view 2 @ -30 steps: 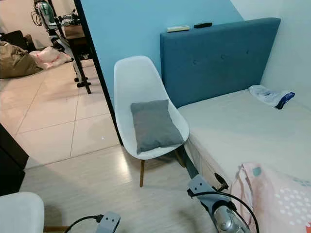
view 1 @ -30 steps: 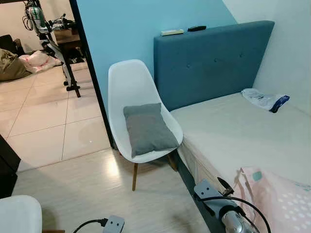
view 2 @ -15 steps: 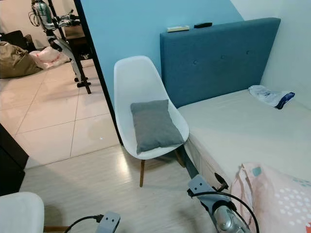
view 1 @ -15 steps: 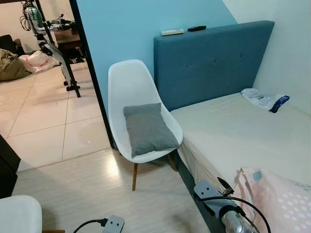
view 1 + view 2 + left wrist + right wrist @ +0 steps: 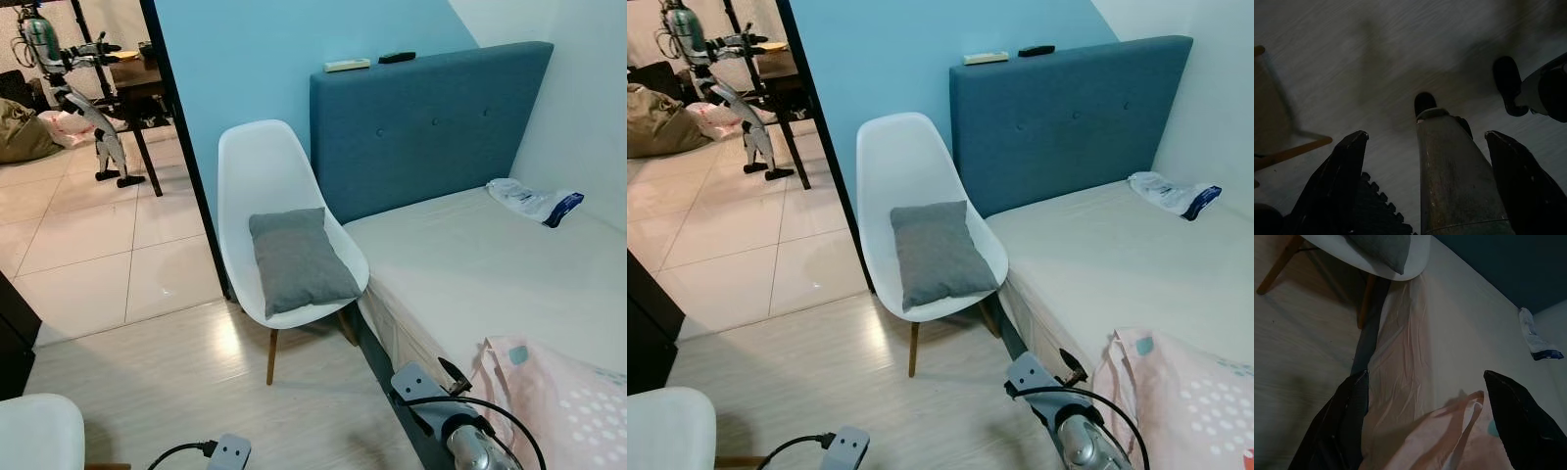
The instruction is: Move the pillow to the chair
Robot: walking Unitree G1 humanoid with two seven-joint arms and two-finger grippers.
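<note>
Between the right gripper's (image 5: 1425,426) two black fingers (image 5: 1337,431), which stand wide apart with nothing held, lie the cream mattress (image 5: 1449,333) and a corner of pink dotted bedding (image 5: 1449,440); well ahead of the fingertips sits the white moulded chair with wooden legs (image 5: 279,211). The small grey fabric pillow (image 5: 299,259) already rests on that chair's seat, leaning slightly against the back, so by my judgement the placing step is finished and the arm is clear of it. What remains calls for little more than keeping both arms away from the chair. The left gripper (image 5: 1425,186) hangs low over the pale wood floor (image 5: 1400,58), fingers likewise spread wide and empty, with a metal leg between them. No container is involved; a clear plastic packet (image 5: 534,203) lies far beyond, on the mattress near the blue padded headboard (image 5: 431,122).
</note>
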